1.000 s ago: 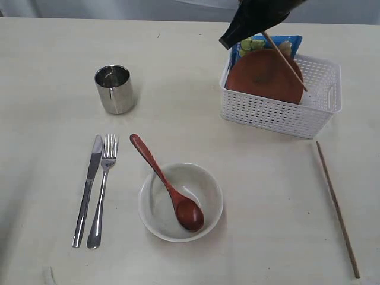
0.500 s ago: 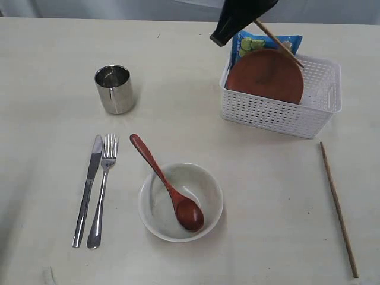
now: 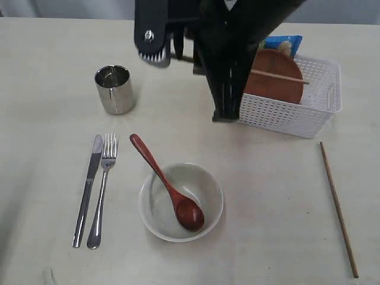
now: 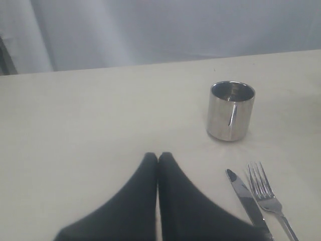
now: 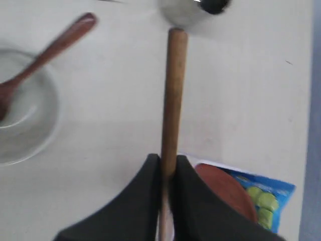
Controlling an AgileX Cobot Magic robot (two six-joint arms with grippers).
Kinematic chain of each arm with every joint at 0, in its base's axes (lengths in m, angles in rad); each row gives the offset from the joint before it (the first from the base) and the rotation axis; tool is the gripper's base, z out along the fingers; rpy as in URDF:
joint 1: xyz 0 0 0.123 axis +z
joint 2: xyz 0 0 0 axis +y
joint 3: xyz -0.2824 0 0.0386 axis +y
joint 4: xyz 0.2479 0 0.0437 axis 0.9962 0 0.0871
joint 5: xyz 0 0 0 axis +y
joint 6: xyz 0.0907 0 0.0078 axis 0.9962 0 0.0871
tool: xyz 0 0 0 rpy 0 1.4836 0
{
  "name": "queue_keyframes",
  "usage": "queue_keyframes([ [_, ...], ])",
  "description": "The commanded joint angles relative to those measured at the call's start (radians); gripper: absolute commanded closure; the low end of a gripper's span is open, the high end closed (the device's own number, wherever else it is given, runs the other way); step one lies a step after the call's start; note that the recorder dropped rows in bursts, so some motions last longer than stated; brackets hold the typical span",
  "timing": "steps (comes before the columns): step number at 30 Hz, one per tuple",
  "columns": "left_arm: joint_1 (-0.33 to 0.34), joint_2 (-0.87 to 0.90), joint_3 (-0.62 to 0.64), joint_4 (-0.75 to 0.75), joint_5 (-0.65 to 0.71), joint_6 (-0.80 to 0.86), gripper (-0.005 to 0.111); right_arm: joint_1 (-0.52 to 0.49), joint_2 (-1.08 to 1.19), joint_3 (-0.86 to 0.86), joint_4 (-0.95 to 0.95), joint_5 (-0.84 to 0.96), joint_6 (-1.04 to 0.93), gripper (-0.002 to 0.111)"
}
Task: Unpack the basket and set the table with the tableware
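My right gripper is shut on a wooden chopstick, which runs out between the fingers toward the steel cup. From outside, the right arm is a big dark shape and the held chopstick lies level over the brown plate in the white basket. A second chopstick lies on the table at the right. The cup, knife, fork and white bowl holding the wooden spoon are set out. My left gripper is shut and empty.
A blue snack packet stands behind the plate in the basket. The right arm hides the basket's left end and the table behind it. Knife and fork lie beside each other.
The right arm has swung left across the view with the chopstick, which went from steeply tilted in the basket to level over the plate.
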Motion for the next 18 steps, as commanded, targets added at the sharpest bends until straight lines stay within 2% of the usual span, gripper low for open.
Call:
queue_keyframes([
  [1,-0.006,-0.002,0.002,0.0,-0.009,-0.005,0.107,0.096,-0.015,0.002,0.074,0.123,-0.189,0.109],
  [7,-0.006,-0.002,0.002,0.0,-0.009,-0.005,0.107,0.258,-0.013,0.066,0.087,0.11,-0.24,0.109],
  [10,-0.006,-0.002,0.002,0.0,-0.009,-0.005,0.107,0.326,0.001,0.116,0.127,0.04,-0.16,0.109],
  [14,-0.006,-0.002,0.002,0.0,-0.009,-0.005,0.107,0.355,0.056,0.129,0.129,-0.043,-0.016,0.109],
  [18,-0.006,-0.002,0.002,0.0,-0.009,-0.005,0.107,0.355,0.129,0.121,0.129,-0.079,-0.009,0.109],
])
